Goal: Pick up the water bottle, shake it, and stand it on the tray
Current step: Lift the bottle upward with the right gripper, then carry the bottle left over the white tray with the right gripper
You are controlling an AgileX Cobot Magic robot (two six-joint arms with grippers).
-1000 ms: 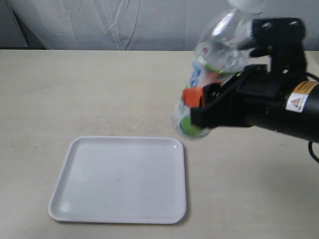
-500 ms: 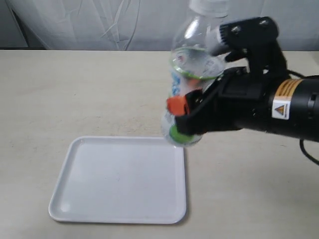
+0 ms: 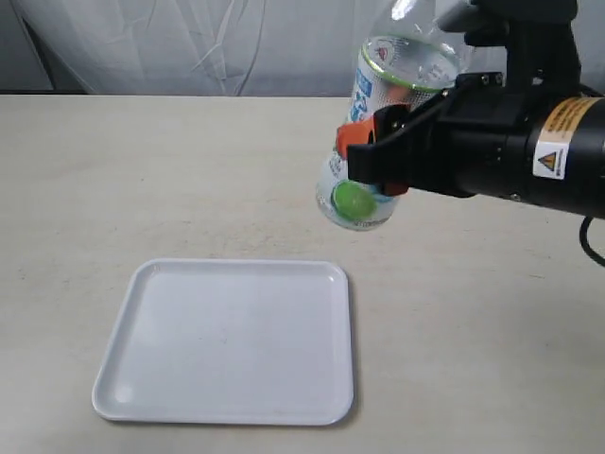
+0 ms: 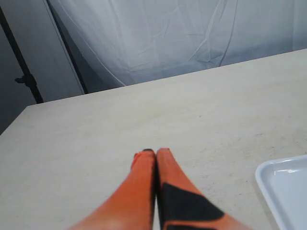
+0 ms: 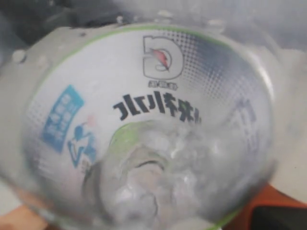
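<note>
My right gripper (image 3: 371,163) is shut on the water bottle (image 3: 383,104), holding it in the air beyond the tray's far right corner. The clear bottle tilts, its top running out of the exterior view, its label showing a green circle low down. In the right wrist view the water bottle (image 5: 144,120) fills the picture, label and churning water close up, an orange finger (image 5: 268,201) at one edge. The white tray (image 3: 142,378) lies flat on the table, bare. My left gripper (image 4: 156,154) is shut with nothing in it, orange fingers pressed together over the table.
The beige table (image 3: 142,170) spreads around the tray. A white curtain (image 3: 236,43) hangs behind the far edge. One corner of the tray (image 4: 288,187) shows in the left wrist view. A dark stand (image 4: 24,79) is off the table's far side.
The bottle swung left and down toward the tray, then back up and right, tilting as it went. The tray and the left gripper stayed put.
</note>
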